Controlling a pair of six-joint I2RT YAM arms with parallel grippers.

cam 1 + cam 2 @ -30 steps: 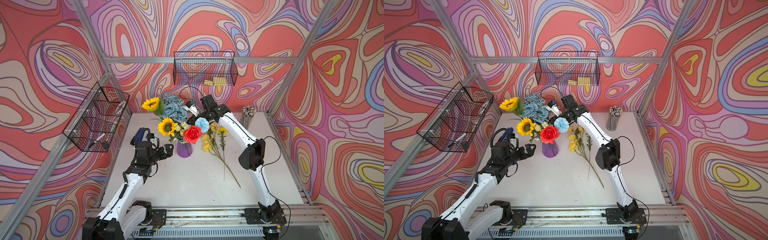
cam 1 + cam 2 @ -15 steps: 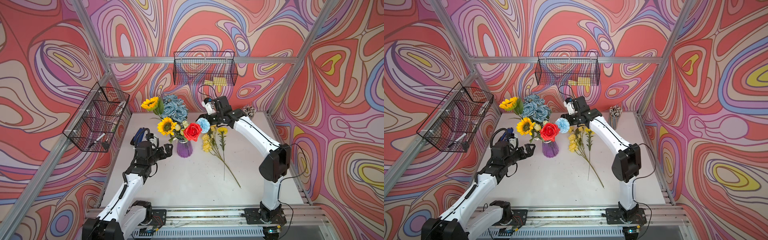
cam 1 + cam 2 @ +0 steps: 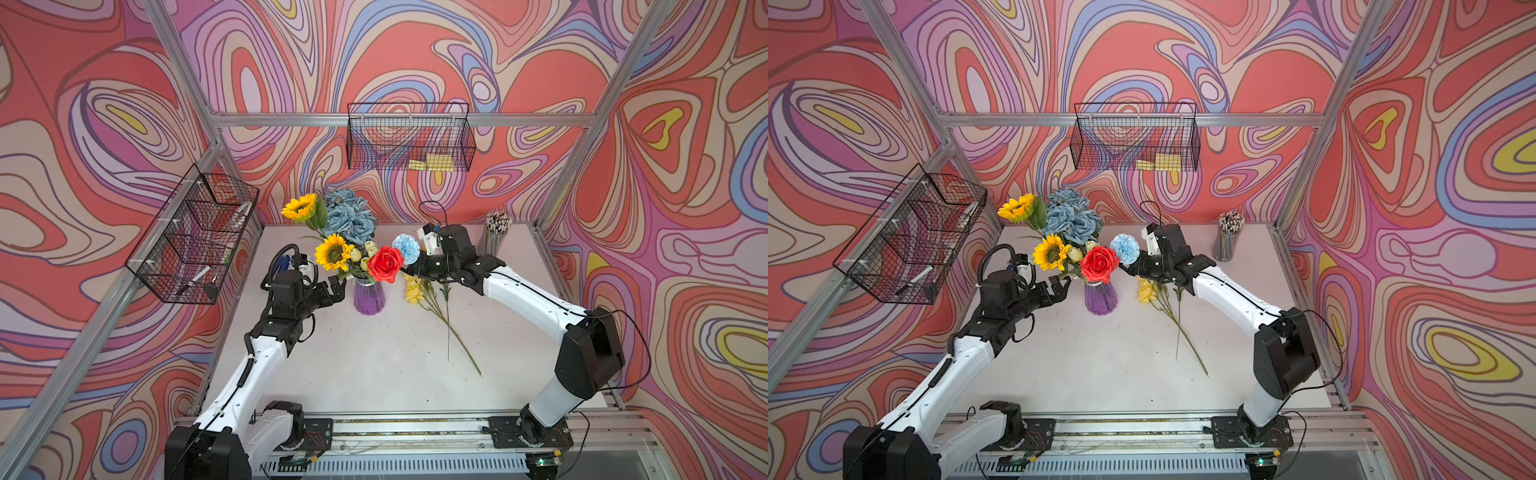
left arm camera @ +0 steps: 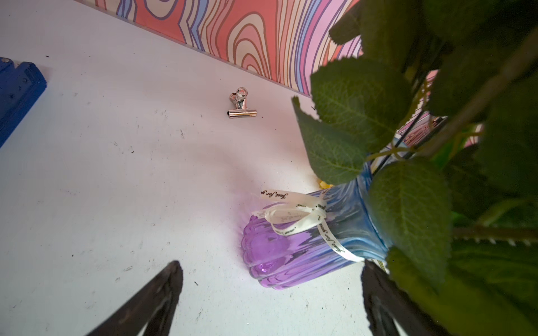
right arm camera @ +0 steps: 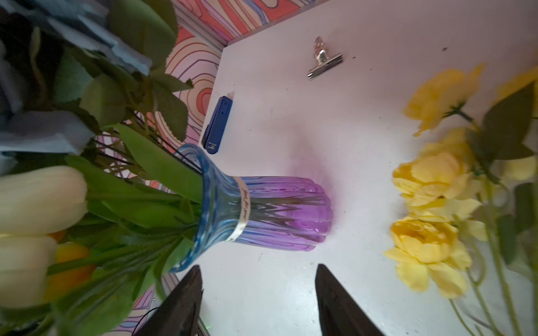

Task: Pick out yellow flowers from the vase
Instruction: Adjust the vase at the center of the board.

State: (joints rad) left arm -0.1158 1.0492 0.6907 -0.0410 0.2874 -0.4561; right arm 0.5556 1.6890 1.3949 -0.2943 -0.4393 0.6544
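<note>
Purple ribbed glass vase held two yellow sunflowers; yellow rose spray lay beside vase. Left gripper, right gripper flanked vase, both agape, empty. Likely best: low stem pinch, straight lift.

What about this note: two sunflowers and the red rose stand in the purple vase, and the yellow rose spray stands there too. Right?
Not quite. Two sunflowers and the red rose stand in the purple vase, but the yellow rose spray lies on the table beside it, as both top views show.
</note>
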